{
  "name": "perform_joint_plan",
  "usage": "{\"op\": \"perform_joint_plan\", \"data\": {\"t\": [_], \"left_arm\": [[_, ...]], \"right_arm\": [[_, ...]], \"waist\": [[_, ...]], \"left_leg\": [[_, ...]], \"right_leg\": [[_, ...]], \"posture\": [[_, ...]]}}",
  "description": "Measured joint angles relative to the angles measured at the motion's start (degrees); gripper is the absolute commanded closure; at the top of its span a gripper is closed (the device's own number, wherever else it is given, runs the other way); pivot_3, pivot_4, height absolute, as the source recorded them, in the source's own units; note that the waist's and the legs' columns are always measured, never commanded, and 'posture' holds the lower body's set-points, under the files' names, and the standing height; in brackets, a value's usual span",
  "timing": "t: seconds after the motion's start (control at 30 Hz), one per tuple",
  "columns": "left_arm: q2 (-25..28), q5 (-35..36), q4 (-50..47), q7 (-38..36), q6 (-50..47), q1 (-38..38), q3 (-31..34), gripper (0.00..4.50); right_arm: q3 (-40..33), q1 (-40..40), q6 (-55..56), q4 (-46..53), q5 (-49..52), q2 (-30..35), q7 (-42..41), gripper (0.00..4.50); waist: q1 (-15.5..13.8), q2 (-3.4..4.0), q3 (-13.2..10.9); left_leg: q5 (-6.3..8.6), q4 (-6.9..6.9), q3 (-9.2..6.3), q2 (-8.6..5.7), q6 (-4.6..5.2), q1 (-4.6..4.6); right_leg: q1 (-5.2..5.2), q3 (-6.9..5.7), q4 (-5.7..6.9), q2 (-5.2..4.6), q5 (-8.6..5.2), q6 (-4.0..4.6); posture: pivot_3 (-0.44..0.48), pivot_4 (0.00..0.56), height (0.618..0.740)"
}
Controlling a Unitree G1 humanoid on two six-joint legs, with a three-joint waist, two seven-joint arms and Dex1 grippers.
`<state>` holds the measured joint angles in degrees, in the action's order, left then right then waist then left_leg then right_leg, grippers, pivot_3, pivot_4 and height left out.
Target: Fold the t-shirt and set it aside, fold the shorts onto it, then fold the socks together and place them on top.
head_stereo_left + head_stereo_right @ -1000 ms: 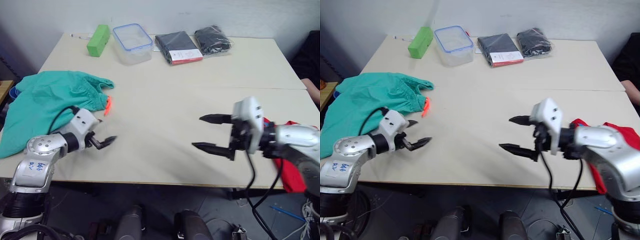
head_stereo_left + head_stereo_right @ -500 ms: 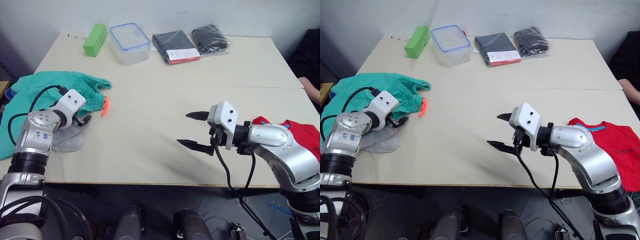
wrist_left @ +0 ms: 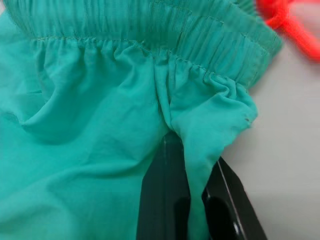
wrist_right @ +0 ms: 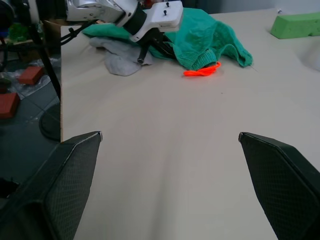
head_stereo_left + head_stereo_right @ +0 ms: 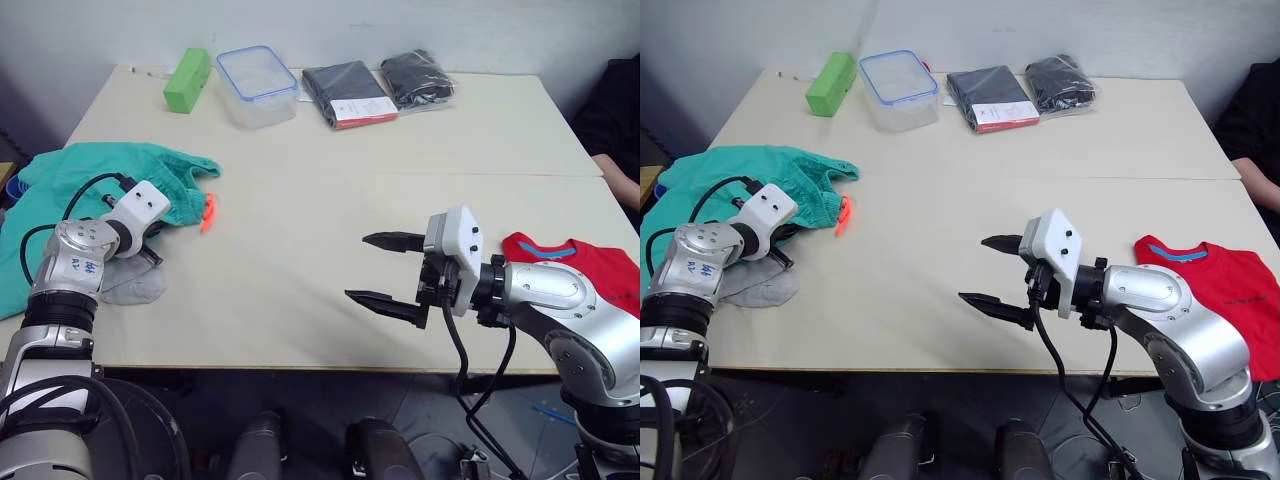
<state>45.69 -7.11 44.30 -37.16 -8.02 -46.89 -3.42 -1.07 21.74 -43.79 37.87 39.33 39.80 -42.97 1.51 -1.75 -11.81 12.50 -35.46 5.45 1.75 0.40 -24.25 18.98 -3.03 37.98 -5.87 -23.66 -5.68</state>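
Left eye view showed the left claw [image 5: 152, 250] at the waistband edge of the shorts [image 5: 100, 180], at about 9 o'clock on the surface [image 5: 300, 200]. One second before, this claw had hovered spread over bare surface nearer the front edge; it had since swung back onto the teal cloth. Left wrist view showed a fold of the shorts [image 3: 100, 125] lying between its two black fingers [image 3: 165, 200], which were pinching that fold below the gathered waistband. The orange drawstring [image 5: 209, 212] lay just beside the waistband. The socks [image 5: 135, 283] lay grey and rumpled, touching the shorts at their front edge.

The right claw [image 5: 385, 270] hung spread wide over bare surface at about 5 o'clock, holding nothing; it had drifted slightly towards centre within the second. The t-shirt [image 5: 590, 270] lay flat at 4 o'clock near the right edge.

Judgement: the shorts appeared to be the step in hand, with the shirt seemingly set aside.

Writing: blue handwritten marks on the left arm's casing could not be read. A red-and-white label on the dark packet [image 5: 348, 92] at 12 o'clock was illegible.
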Motion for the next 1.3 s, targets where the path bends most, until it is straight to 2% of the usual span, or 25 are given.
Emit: {"op": "perform_joint_plan", "data": {"t": [0.2,0.33,0.4,0.57,0.7,0.9,1.0,1.17,1.3], "left_arm": [[-1.8,-1.9,0.3,-7.3,8.0,-9.6,-4.4,4.48],[-8.8,1.5,-9.8,-17.9,9.5,-12.0,-7.1,4.48],[-12.6,4.9,-18.1,-23.7,7.2,-9.8,-9.6,4.48],[-15.8,9.2,-32.8,-32.2,0.4,-4.7,-14.7,4.48],[-21.3,11.6,-40.5,-33.2,-9.6,-3.8,-18.7,4.48],[-21.4,16.3,-48.1,-35.8,-22.1,-1.0,-20.9,4.48],[-20.3,16.3,-48.1,-35.7,-24.2,-0.4,-21.4,3.90],[-16.8,18.0,-50.1,-36.3,-27.3,1.0,-21.0,2.42],[-12.0,20.5,-53.2,-37.0,-27.6,2.8,-17.4,1.13]], "right_arm": [[-2.2,-1.6,-0.1,0.2,0.3,2.6,0.4,0.00],[-3.1,-3.8,0.3,0.3,-0.2,4.7,-0.2,0.00],[-3.5,-4.8,1.3,0.3,-1.4,5.9,-0.7,0.00],[-4.2,-9.7,3.1,0.3,-3.8,9.5,-2.6,0.00],[-6.2,-12.4,3.6,1.8,-4.0,9.5,-2.1,0.00],[-7.2,-17.0,6.3,2.9,-6.9,12.5,-3.5,0.00],[-7.2,-18.7,8.9,3.0,-8.8,13.8,-5.0,0.00],[-6.6,-19.1,12.7,2.9,-11.7,14.5,-6.8,0.00],[-4.6,-18.8,16.8,2.2,-15.4,14.8,-8.5,0.00]], "waist": [[-1.4,-0.20,0.0],[-2.2,-0.20,0.0],[-2.0,-0.20,0.0],[-0.4,-0.16,-0.1],[-0.7,-0.12,-0.1],[-0.5,-0.03,-0.1],[-0.6,-0.03,-0.1],[-0.7,-0.02,-0.1],[-0.7,-0.01,-0.1]], "left_leg": [[0.03,-0.18,0.00,-0.06,0.08,-0.18],[0.07,-0.34,-0.01,-0.10,0.15,-0.29],[0.07,-0.41,-0.03,-0.04,0.15,-0.42],[0.02,-0.44,-0.11,0.10,0.06,-0.30],[-0.02,-0.55,-0.12,0.08,0.09,-0.28],[-0.02,-0.52,-0.15,0.06,0.10,-0.12],[-0.02,-0.53,-0.15,0.06,0.10,-0.11],[-0.02,-0.52,-0.16,0.06,0.10,-0.11],[-0.02,-0.51,-0.17,0.07,0.10,-0.09]], "right_leg": [[0.02,-0.09,-0.08,-0.02,0.00,0.00],[-0.02,-0.13,-0.09,-0.05,0.01,-0.02],[-0.05,-0.09,-0.11,0.00,0.01,-0.02],[-0.06,-0.03,-0.09,0.21,0.00,-0.01],[-0.18,0.05,-0.15,0.21,0.00,0.01],[-0.35,0.07,-0.21,0.21,-0.01,0.02],[-0.37,0.07,-0.23,0.21,-0.01,0.02],[-0.37,0.07,-0.23,0.18,-0.01,0.02],[-0.38,0.07,-0.24,0.19,-0.01,0.02]], "posture": [[0.000,0.150,0.740],[0.000,0.150,0.740],[0.000,0.150,0.740],[0.000,0.150,0.740],[0.000,0.150,0.740],[0.000,0.150,0.740],[0.000,0.150,0.740],[0.000,0.150,0.740],[0.000,0.150,0.740]]}}
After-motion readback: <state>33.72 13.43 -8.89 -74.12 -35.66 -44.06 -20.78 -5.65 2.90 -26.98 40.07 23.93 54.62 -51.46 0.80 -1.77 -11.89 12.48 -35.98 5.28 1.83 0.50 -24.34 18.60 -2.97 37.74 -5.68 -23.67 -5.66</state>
